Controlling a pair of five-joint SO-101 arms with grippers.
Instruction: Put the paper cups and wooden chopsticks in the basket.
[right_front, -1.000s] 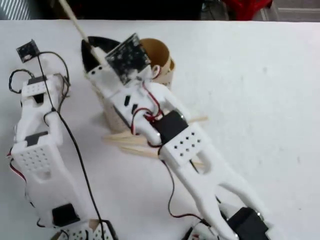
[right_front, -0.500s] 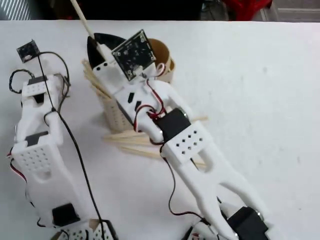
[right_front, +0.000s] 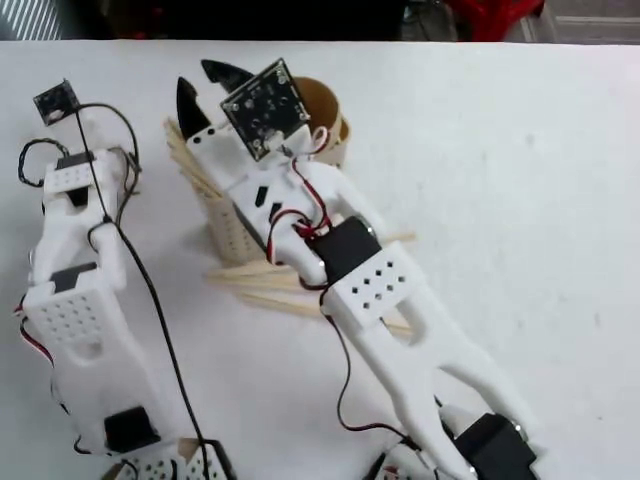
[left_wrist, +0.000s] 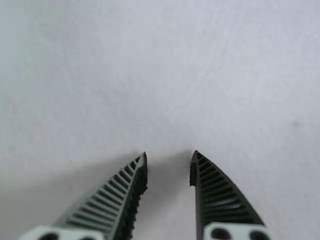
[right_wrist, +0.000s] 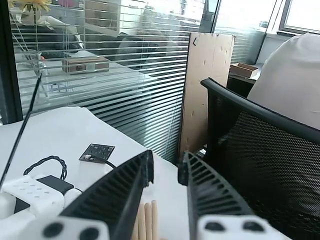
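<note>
My right jaws gape empty over the basket (right_front: 226, 236) — loose chopsticks (right_front: 250, 283) lie crosswise behind, under my forearm.

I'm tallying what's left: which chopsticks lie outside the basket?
The bundle of chopsticks lying flat on the table beside the basket; the other chopsticks stand tilted inside it.

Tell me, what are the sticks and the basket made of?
The chopsticks look like bare wood: pale tan, matte, no shine. The basket is probably beige plastic, since its wall is a neat grid of tiny holes, though I can't be sure.
</note>
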